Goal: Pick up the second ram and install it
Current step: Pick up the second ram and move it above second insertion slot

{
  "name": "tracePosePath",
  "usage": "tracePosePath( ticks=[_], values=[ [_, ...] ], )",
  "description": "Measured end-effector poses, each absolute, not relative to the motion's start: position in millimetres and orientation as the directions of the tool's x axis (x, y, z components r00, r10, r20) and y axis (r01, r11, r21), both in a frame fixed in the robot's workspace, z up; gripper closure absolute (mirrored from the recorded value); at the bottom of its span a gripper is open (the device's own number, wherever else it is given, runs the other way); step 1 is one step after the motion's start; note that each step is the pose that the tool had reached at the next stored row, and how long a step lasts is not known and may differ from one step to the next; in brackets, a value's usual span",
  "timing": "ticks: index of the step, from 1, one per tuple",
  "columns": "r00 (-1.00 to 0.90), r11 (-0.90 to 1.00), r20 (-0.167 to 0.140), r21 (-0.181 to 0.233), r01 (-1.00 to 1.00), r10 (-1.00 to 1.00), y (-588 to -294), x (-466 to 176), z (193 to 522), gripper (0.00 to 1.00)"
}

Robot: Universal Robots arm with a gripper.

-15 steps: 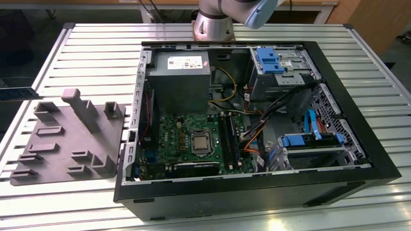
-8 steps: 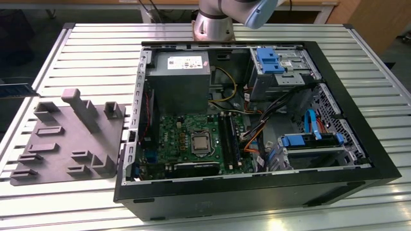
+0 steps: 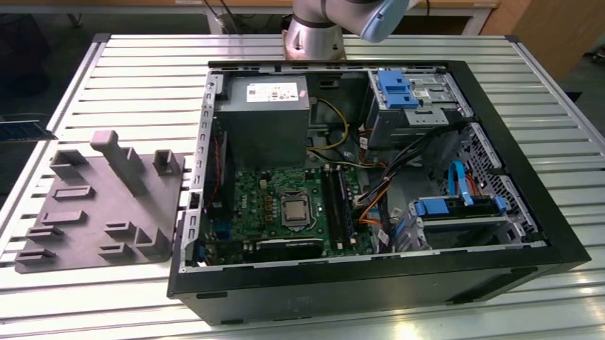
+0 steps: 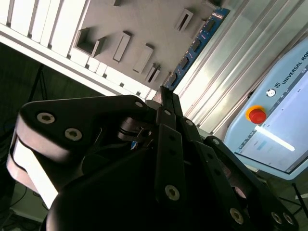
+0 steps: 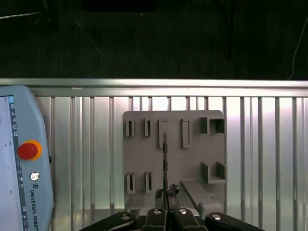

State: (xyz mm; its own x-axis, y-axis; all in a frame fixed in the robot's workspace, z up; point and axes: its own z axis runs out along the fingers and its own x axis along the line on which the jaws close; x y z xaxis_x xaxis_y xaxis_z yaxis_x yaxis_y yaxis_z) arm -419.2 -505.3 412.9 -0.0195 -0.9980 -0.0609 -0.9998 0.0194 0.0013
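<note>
while the open computer case point(image 3: 378, 287) and grey tray point(image 3: 95, 205) sit on the slatted desk point(image 3: 142, 78), we see the end effector point(image 5: 166, 193) clamped on one end of the second ram point(image 5: 164, 154), over the tray. we judge it light, stiff and fragile, best gripped by its flat faces.

light: bright, even | glare: table slats point(image 3: 416, 327) | dark: floor point(image 5: 144, 38) beyond table

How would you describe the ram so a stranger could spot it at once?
In the first wrist view, find the grey tray on the slatted table. The ram is the thin dark strip over its middle, gripped by the gripper. Unlike the tray's grey blocks, it is dark, slim, seen edge-on.
</note>
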Motion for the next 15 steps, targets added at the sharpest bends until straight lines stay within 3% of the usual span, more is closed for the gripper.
tracePosePath(
  ticks=[15],
  values=[
    [-0.019, 0.019, -0.061, 0.001, -1.000, -0.998, -505, -407, 413, 0.88]
  ],
)
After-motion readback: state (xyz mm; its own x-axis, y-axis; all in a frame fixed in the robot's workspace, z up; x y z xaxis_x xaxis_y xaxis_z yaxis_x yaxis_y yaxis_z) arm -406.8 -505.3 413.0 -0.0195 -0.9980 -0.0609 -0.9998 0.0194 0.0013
